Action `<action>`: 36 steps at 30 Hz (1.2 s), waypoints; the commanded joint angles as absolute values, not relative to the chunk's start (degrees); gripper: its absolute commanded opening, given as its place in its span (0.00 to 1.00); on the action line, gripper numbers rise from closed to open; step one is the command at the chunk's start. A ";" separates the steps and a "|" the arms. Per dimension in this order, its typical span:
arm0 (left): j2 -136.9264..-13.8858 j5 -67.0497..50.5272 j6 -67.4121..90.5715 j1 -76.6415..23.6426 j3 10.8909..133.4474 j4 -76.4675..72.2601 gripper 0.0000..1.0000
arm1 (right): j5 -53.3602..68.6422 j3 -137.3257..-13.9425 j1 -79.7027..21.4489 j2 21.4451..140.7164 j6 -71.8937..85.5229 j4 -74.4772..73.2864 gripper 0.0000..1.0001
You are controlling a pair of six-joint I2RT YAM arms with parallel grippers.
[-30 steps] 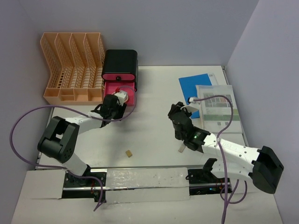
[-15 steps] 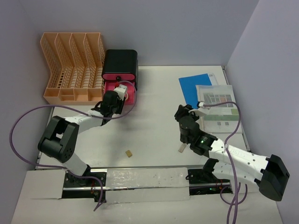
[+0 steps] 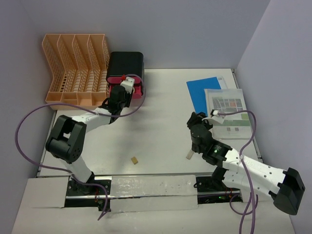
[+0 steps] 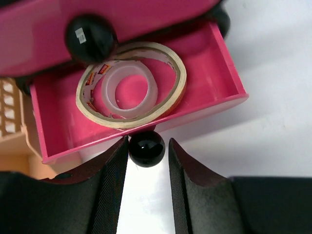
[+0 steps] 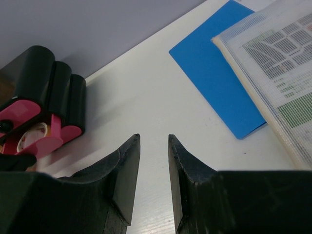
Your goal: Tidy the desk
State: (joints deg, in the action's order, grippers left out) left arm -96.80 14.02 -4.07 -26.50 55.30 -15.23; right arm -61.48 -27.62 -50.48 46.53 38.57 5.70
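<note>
On the white desk [image 3: 161, 126] a black box [image 3: 126, 66] stands at the back left with its lower pink drawer [image 4: 214, 73] pulled out. Two tape rolls [image 4: 131, 90], a tan one around a clear one, lie in the drawer. My left gripper [image 4: 147, 140] is at the drawer's front, its fingertips shut on the round black knob [image 4: 146, 148]. From above, the left gripper [image 3: 118, 91] sits right against the box. My right gripper [image 3: 195, 119] hovers over the desk right of centre, open, with nothing between its fingers [image 5: 124, 165].
A peach file rack [image 3: 75, 68] stands left of the box. A blue sheet [image 3: 207, 92] and a printed booklet [image 3: 226, 109] lie at the back right. A small tan piece [image 3: 133, 159] and a small pale item [image 3: 187, 155] lie near the front.
The left gripper has narrowed onto the knob and moved toward the box, sliding the pink drawer part way in. The right arm has drawn back toward the right front.
</note>
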 commanded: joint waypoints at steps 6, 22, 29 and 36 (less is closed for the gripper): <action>-106.85 20.31 -8.11 -26.63 63.50 -25.24 0.45 | -67.83 -26.14 -50.19 39.31 41.96 -1.12 0.37; -111.23 22.00 -9.03 -26.63 67.62 -25.47 0.62 | -69.75 -24.70 -50.27 34.63 46.49 -9.63 0.37; -105.58 16.69 -5.92 -26.72 62.41 -20.22 0.62 | -69.64 -24.70 -50.24 34.91 46.67 -9.76 0.37; -103.03 10.05 -1.71 -26.67 62.05 -11.13 0.63 | -69.45 -24.54 -50.19 35.09 47.67 -9.95 0.37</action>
